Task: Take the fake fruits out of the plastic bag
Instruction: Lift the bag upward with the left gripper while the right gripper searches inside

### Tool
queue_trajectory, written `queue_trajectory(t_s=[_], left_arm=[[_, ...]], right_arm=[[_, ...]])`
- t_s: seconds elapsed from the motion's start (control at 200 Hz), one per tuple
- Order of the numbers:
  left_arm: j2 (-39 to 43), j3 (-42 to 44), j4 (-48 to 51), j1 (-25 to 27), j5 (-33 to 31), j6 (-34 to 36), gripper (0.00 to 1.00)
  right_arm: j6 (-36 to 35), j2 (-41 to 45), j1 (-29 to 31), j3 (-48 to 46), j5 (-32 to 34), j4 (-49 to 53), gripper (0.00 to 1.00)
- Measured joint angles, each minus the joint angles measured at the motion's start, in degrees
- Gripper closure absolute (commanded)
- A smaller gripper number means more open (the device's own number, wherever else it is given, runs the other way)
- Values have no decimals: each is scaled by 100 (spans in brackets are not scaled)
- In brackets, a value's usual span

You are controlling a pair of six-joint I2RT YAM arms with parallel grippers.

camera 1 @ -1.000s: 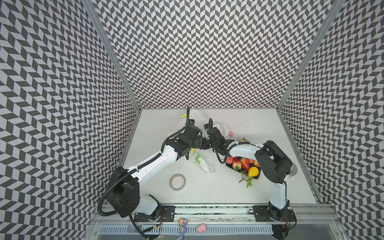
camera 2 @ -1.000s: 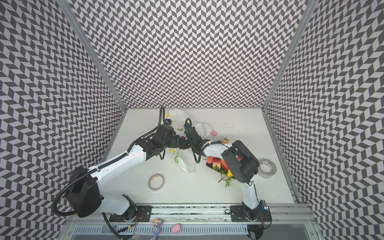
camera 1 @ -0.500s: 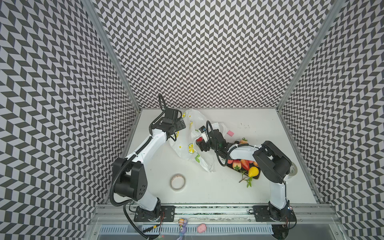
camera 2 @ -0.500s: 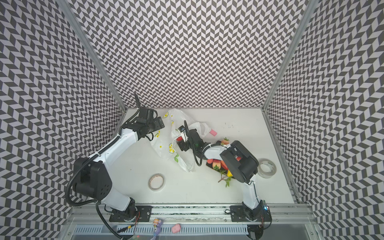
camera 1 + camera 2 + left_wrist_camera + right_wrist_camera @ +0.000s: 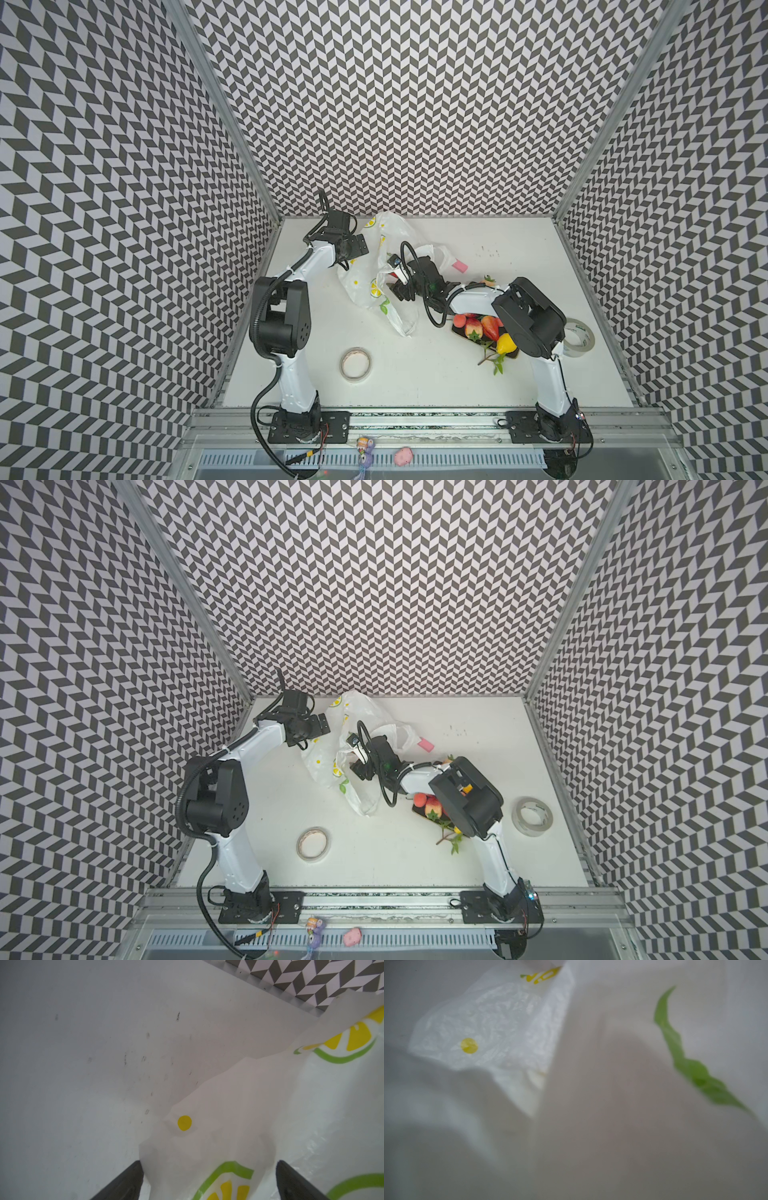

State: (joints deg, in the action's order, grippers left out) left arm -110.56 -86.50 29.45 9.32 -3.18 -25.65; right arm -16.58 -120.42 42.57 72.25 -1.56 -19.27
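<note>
The plastic bag (image 5: 371, 266) (image 5: 330, 752), white with lemon prints, lies crumpled at the back middle of the table. My left gripper (image 5: 360, 248) (image 5: 323, 726) is at its back left edge. In the left wrist view it (image 5: 207, 1165) stands open, with loose film of the bag (image 5: 228, 1115) between the fingers. My right gripper (image 5: 400, 291) (image 5: 360, 771) reaches into the bag's mouth from the right. Bag film (image 5: 498, 1022) covers the right wrist view and hides its jaws. Fake fruits (image 5: 484, 328) (image 5: 432, 804) lie on a dark tray (image 5: 457, 331): strawberries, a red ball and a yellow pear.
One strawberry (image 5: 488, 279) lies on the table behind the right arm. A pink block (image 5: 459, 266) sits just right of the bag. A paper tape roll (image 5: 356, 363) lies front centre and a clear tape roll (image 5: 578, 336) at the right.
My left arm swung from the middle of the bag to its back left edge, and its jaws opened wider. The bag spread out leftward. The right gripper stayed at the bag's mouth.
</note>
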Motion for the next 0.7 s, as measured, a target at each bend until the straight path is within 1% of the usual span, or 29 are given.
queue_trajectory(t_s=[0.13,0.205,0.26,0.32,0.335,0.355,0.401,0.466,0.531,0.701], left_arm=[[-387,-247,-39,17,271,293,1],[-577,-332,-42,57,378,457,7],[-664,-337,-31,109,424,586,17],[-715,-330,-13,175,455,732,33],[-719,-321,-17,197,461,664,37],[-719,-310,-22,212,468,772,43],[-708,-264,-42,243,494,750,56],[-691,-173,-122,286,507,817,81],[-625,-31,-234,308,516,872,100],[-184,262,-479,343,389,1047,100]], right_arm=[[-50,-15,0,42,0,68,23],[-59,-37,0,66,2,114,23],[-57,-42,0,66,4,155,24],[-31,-42,-15,63,4,177,25],[-28,-42,-24,61,4,177,25],[2,-42,-39,55,4,175,26],[50,-35,-52,22,0,175,26],[133,-17,-79,-61,-15,197,27],[227,31,-107,-177,-24,273,27],[490,428,-192,-647,-24,452,29]])
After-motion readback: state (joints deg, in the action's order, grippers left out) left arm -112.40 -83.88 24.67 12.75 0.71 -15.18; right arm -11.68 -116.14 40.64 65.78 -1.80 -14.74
